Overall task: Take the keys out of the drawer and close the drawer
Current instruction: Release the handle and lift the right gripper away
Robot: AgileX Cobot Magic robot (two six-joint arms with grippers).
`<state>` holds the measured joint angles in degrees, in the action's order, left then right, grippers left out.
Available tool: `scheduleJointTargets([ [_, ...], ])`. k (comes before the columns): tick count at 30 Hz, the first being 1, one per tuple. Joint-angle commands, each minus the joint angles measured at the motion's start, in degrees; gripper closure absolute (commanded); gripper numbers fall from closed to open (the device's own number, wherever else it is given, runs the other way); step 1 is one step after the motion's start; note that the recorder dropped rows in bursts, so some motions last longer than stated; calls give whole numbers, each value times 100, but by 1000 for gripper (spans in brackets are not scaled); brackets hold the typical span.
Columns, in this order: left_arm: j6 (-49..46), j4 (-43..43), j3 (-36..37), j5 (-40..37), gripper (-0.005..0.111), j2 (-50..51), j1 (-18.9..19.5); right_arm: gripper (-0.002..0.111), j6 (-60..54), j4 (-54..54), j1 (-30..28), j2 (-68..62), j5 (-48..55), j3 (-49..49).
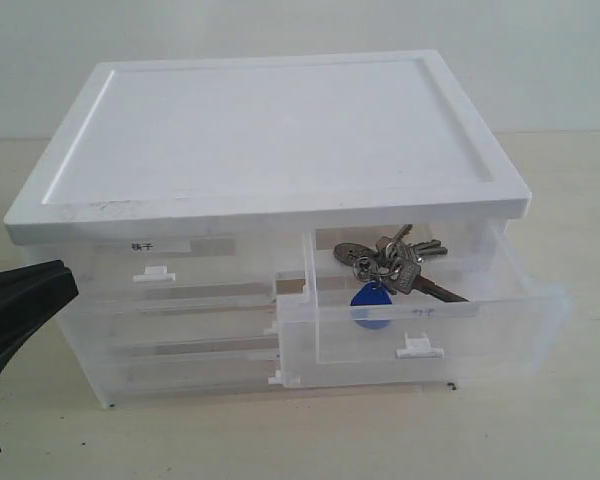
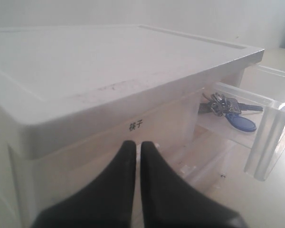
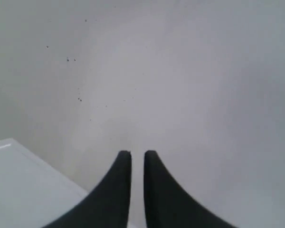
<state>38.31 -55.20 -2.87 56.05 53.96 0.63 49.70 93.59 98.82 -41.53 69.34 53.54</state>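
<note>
Where translucent drawer [image 1: 480, 330] gapes, ringed metal keys [image 1: 390, 262]

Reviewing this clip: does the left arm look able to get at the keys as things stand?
Probably yes. The drawer is pulled out, so the keys lie uncovered from above. The left gripper is off by the other half-width drawer, fingers together, so it would have to cross over and open first.
</note>
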Motion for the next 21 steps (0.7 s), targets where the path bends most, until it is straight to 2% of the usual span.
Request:
scheduleJointTargets([
  [1, -26, 15, 28, 52, 102, 19, 16, 108, -417, -307, -15, 734, 63, 28],
  [7, -26, 15, 28, 52, 102, 19, 16, 108, -1281, -294, -15, 1541, 63, 28],
  [10, -26, 15, 28, 52, 102, 19, 16, 108, -1506, -621, -15, 1862, 63, 28],
  [15, -26, 15, 28, 52, 102, 19, 16, 108, -1611, -1812, -15, 2335, -62, 88],
  [18, -26, 15, 28, 52, 102, 19, 16, 108, -1943, -2804, -15, 2589, -979, 100],
  [21, -26, 15, 28, 52, 102, 19, 16, 108, -2702, -4330, -15, 2785, -1935, 282],
])
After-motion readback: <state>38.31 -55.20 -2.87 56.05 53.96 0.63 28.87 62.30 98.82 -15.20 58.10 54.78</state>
